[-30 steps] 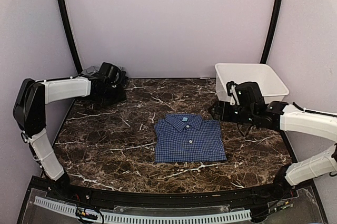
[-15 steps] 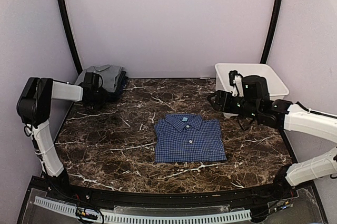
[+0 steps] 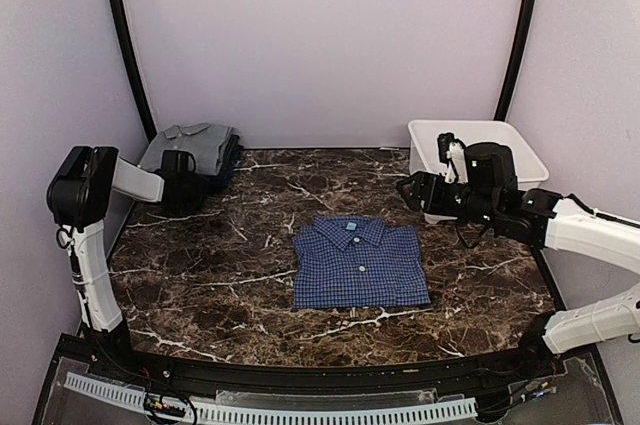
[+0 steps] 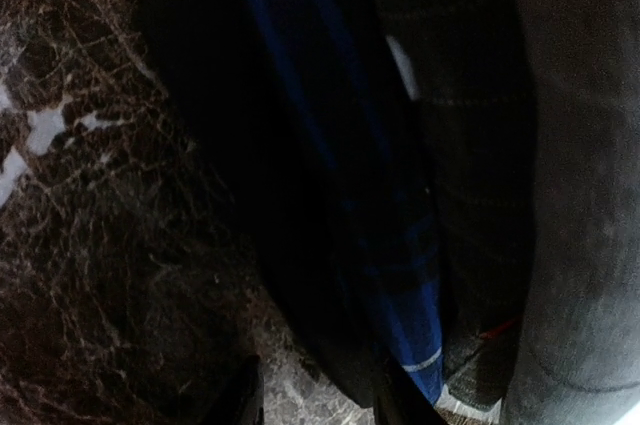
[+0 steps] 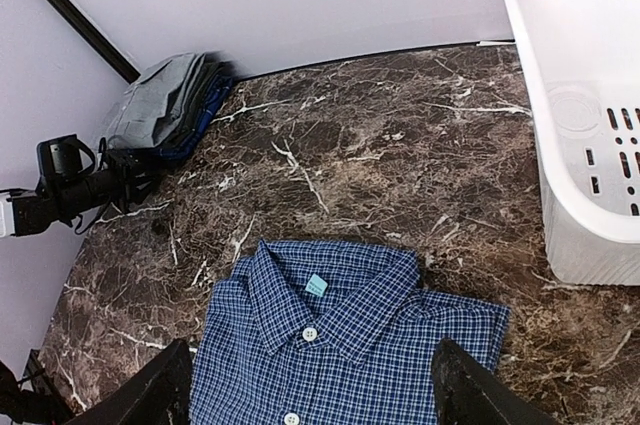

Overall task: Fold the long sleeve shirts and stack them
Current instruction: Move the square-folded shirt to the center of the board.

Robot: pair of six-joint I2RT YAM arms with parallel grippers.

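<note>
Left gripper (image 3: 183, 181) closing low at the base of the grey shirt's stack; right gripper (image 3: 406, 191) drifting toward tub (image 3: 520, 141).

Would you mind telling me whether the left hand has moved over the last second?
Yes. The left hand has drawn back off the grey shirt, toward the near left, so the shirt's top now shows.

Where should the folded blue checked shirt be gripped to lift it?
Take the blue shirt by its left and right folded edges, probably one arm from each side: it lies flat, collar at the far edge, so pinching both edges should keep the folds together.
</note>
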